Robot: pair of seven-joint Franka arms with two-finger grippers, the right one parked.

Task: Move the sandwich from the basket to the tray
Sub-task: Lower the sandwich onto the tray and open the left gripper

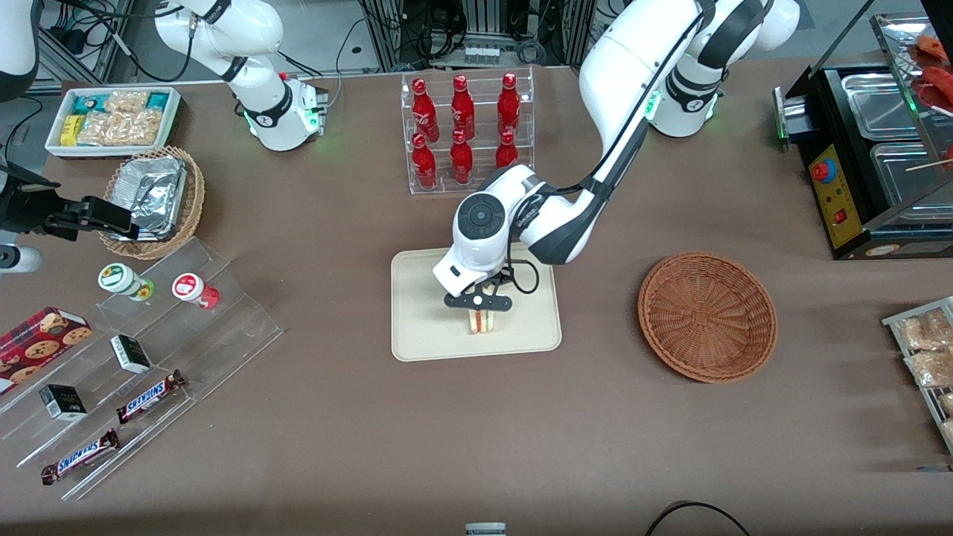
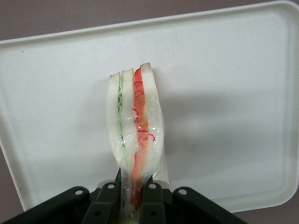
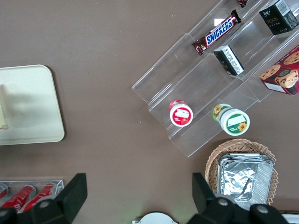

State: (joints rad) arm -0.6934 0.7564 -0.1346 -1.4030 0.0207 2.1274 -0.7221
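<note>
Cream-beige, with rounded corners and a low rim, the tray (image 1: 424,327) lies on the brown table (image 1: 521,447) near its middle, nearer to the front camera than the clear rack of red bottles (image 1: 465,130). The left arm's gripper (image 1: 480,301) hangs over the tray, its jaws closed on the sandwich (image 1: 482,321). In the left wrist view the two dark fingers (image 2: 108,205) pinch one end of the clear-wrapped wedge (image 2: 135,126), whose white bread slices and red and green filling layers stand edge-on over the tray (image 2: 233,93); whether its lower end touches the tray surface cannot be told. The sandwich sits within the tray's outline in the front view, toward the rim nearer to that camera. The reddish-brown wicker basket (image 1: 707,316) rests beside the tray, toward the working arm's end of the table, well apart from it and holding nothing visible. Toward the parked arm's end stand a stepped acrylic display (image 1: 149,357) carrying Snickers bars (image 1: 151,396) and small cups (image 1: 125,281), a lighter wicker basket with a foil container (image 1: 156,197), and a white bin of snack packets (image 1: 115,119).
</note>
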